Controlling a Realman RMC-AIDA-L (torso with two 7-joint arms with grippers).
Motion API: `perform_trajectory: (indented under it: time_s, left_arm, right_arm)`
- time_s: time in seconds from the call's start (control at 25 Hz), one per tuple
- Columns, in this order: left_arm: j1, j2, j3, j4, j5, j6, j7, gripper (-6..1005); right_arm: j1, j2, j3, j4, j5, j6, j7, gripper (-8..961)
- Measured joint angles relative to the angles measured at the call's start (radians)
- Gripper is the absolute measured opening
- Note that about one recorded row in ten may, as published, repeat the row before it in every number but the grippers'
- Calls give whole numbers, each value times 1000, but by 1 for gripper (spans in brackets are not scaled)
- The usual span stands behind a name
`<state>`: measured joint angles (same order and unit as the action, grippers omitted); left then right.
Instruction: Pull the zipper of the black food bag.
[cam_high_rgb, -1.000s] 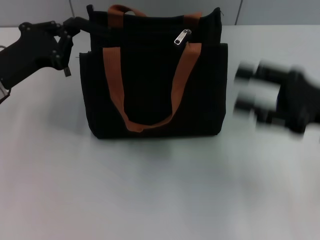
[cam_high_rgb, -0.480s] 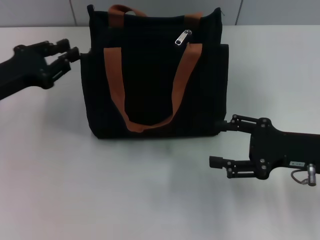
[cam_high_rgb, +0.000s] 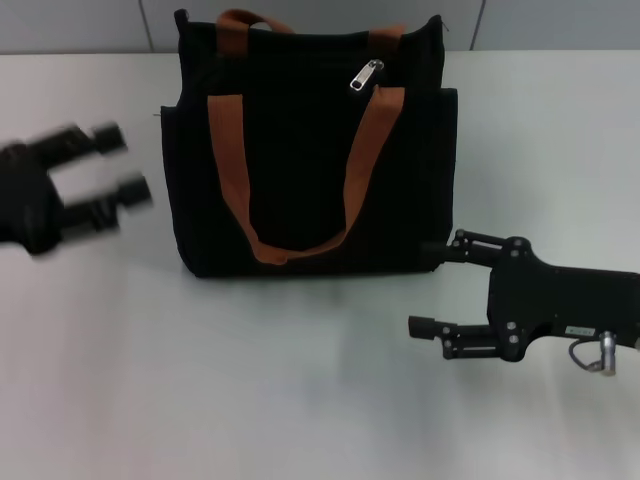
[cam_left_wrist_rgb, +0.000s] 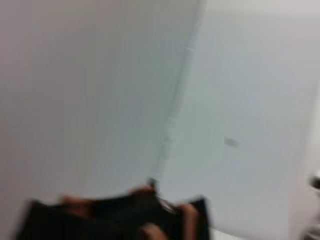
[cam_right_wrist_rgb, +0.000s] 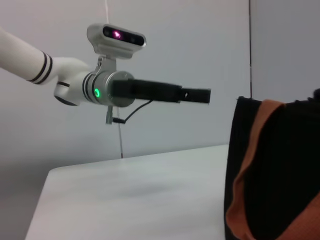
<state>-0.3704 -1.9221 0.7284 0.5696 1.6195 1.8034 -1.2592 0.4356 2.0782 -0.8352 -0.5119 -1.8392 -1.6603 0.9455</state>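
The black food bag (cam_high_rgb: 300, 160) stands upright at the middle back of the table, with two orange-brown handles. Its silver zipper pull (cam_high_rgb: 365, 76) hangs near the top edge, right of centre. My left gripper (cam_high_rgb: 125, 163) is open and blurred with motion, left of the bag and apart from it. My right gripper (cam_high_rgb: 428, 288) is open and low over the table, just off the bag's front right corner, with its upper finger close to the bag. The bag also shows in the left wrist view (cam_left_wrist_rgb: 115, 220) and the right wrist view (cam_right_wrist_rgb: 285, 170).
The white table (cam_high_rgb: 300, 400) stretches in front of the bag. A grey wall runs behind it. In the right wrist view my left arm (cam_right_wrist_rgb: 115, 90) reaches over the table toward the bag.
My left gripper has let go of the bag's upper left corner and swung away to the left and toward the front. My right gripper dropped to the bag's front right corner and settled.
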Motion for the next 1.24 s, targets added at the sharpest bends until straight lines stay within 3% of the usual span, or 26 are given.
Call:
perform_trajectory:
  time_s: [0.08, 0.12, 0.16, 0.32, 0.36, 0.56, 1.24]
  left_arm:
    - [1, -21, 0, 0, 68, 42, 41, 662]
    - [1, -21, 0, 0, 68, 42, 41, 696]
    - [2, -47, 0, 0, 138, 49, 80, 729]
    - [2, -81, 0, 0, 232, 21, 133, 807]
    - [2, -108, 0, -2, 310, -12, 165, 827]
    - [1, -121, 0, -9, 373, -30, 171, 827]
    - [-6, -120, 1, -10, 394, -4, 187, 827]
  right_arm:
    - [1, 0, -1, 13, -1, -9, -20, 820]
    - [2, 0, -5, 15, -1, -15, -25, 820]
    - [3, 0, -15, 17, -1, -21, -33, 820]
    - [10, 0, -68, 23, -1, -27, -40, 820]
    - [14, 0, -82, 32, -2, -24, -41, 820]
    - [28, 0, -86, 47, -2, -17, -42, 820]
    - [40, 2, -80, 63, -1, -13, -42, 820]
